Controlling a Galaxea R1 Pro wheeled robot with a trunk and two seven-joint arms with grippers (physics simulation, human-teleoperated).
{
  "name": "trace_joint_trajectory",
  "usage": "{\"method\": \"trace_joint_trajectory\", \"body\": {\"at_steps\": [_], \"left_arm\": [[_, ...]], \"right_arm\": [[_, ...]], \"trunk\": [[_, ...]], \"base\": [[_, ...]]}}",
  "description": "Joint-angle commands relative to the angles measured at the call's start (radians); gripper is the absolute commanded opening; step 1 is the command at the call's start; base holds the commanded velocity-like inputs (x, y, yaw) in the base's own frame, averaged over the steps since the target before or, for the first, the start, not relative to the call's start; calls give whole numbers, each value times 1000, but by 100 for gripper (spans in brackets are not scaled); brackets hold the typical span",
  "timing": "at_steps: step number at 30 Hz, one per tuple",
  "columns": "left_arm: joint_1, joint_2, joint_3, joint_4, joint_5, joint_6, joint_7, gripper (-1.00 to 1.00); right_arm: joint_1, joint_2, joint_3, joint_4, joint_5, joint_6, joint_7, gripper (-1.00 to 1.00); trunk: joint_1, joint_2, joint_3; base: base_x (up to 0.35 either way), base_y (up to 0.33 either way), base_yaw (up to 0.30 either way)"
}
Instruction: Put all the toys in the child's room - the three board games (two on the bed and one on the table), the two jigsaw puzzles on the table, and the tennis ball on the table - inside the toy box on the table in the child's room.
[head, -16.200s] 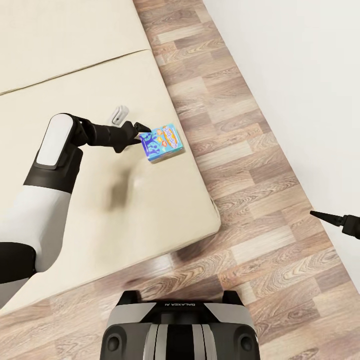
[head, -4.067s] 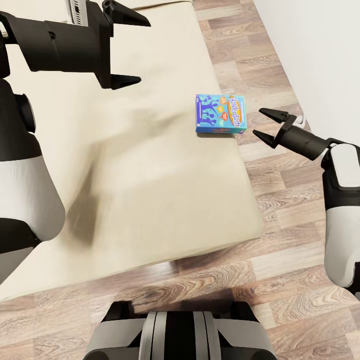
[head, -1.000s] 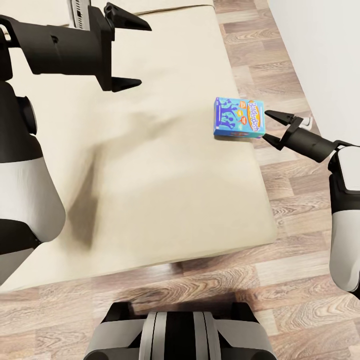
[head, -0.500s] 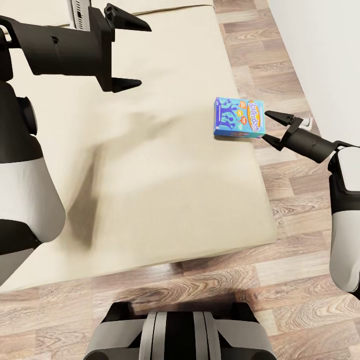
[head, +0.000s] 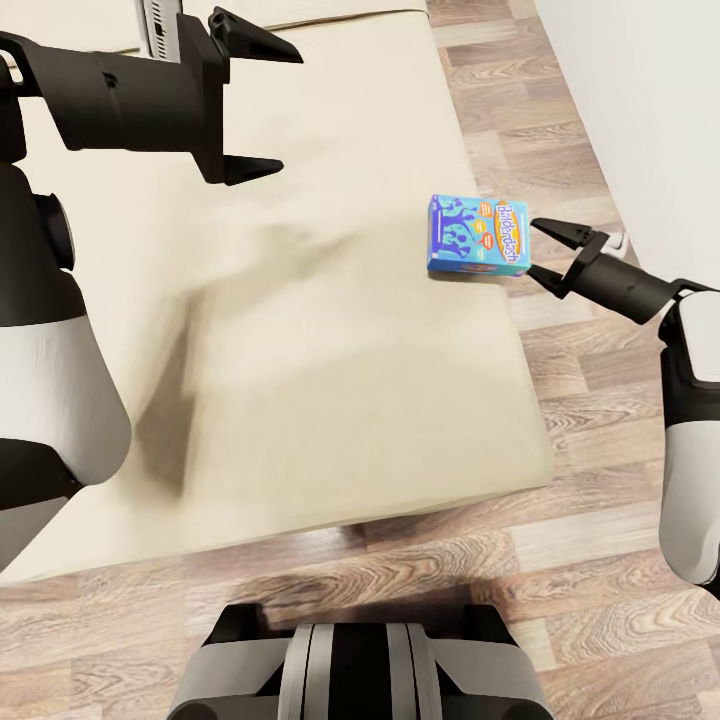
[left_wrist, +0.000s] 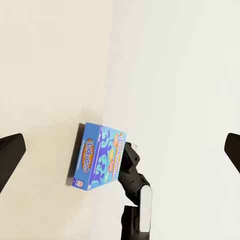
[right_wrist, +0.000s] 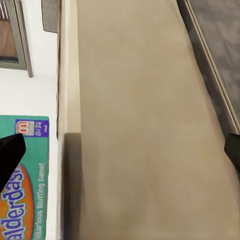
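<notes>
Board game (head: 477, 235) at bed (head: 300, 330) side edge; right gripper (head: 546, 252) spread beside it, should straddle box squarely; left gripper (head: 262, 105) spread, empty

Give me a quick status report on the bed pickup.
Right tool open, at Balderdash box edge. Left tool open, raised over bed. Box unheld, nothing blocking.

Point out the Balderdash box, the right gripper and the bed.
Balderdash box (head: 477, 236), head view, printed top face.
Right gripper (head: 541, 250), head view, midway between its open fingertips.
Bed (head: 330, 390), head view, bare beige mattress.
</notes>
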Motion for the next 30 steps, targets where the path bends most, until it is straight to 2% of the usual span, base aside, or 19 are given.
{"method": "trace_joint_trajectory", "body": {"at_steps": [1,30], "left_arm": [[-1,0,0,0,6,7,8,100],[-1,-1,0,1,6,7,8,100]], "right_arm": [[-1,0,-2,0,10,4,10,100],[1,-13,0,-95,9,4,10,100]], "trunk": [[0,0,0],[0,0,0]], "base": [[0,0,0],[0,0,0]]}}
